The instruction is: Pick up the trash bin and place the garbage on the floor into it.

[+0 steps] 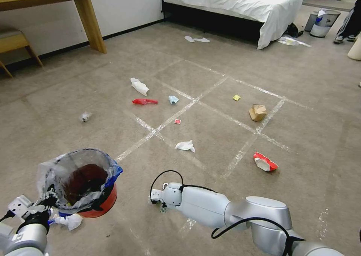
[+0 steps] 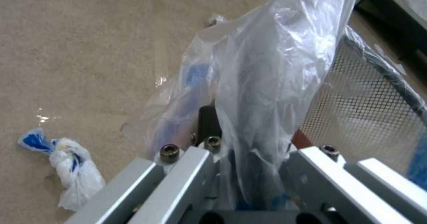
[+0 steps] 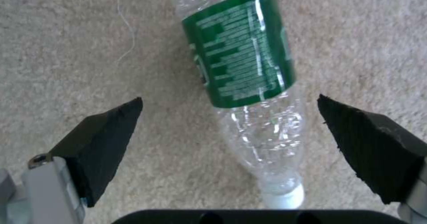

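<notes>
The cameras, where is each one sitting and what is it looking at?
Head view: on the robot's head, looking down at the floor, scattered garbage, both arms.
Left wrist view: on the left wrist, facing the trash bin; the left gripper pinches its rim and bag.
Right wrist view: on the right wrist, facing down at a bottle between the open right gripper fingers.
Shared: head and left wrist views both show the trash bin.
</notes>
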